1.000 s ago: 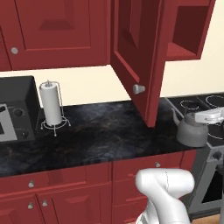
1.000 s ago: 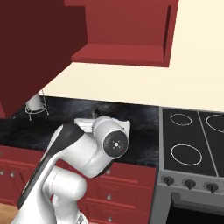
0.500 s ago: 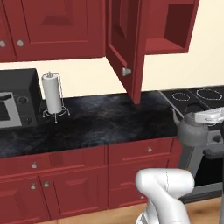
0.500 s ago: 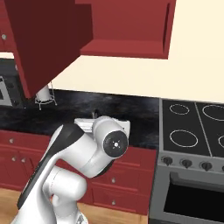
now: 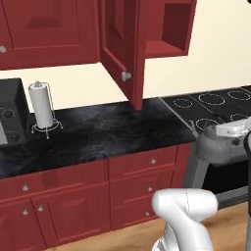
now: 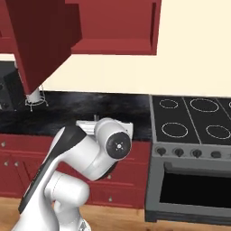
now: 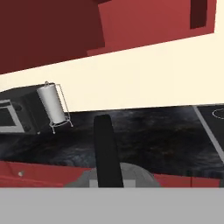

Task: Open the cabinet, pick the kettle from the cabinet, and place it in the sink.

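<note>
the cabinet (image 5: 122, 44) is dark red, its round knob (image 5: 126, 76) silver. beneath it the counter (image 5: 108, 127) is black with grey mottling, and a white paper towel roll (image 5: 41, 105) stands there. right of the cabinet, the grey kettle (image 5: 215, 146) and a black stove (image 5: 215, 105) with white rings.

even, flat rendered light, bright and without glare.
the open cabinet door (image 6: 43, 40) looks dark at upper left of the right base view; edges are soft, slightly blurry everywhere.

Paper towel roll (image 5: 41, 106) on black countertop (image 5: 108, 127), dark microwave (image 5: 9, 113) beside it, stove (image 5: 215, 105) at right
</note>
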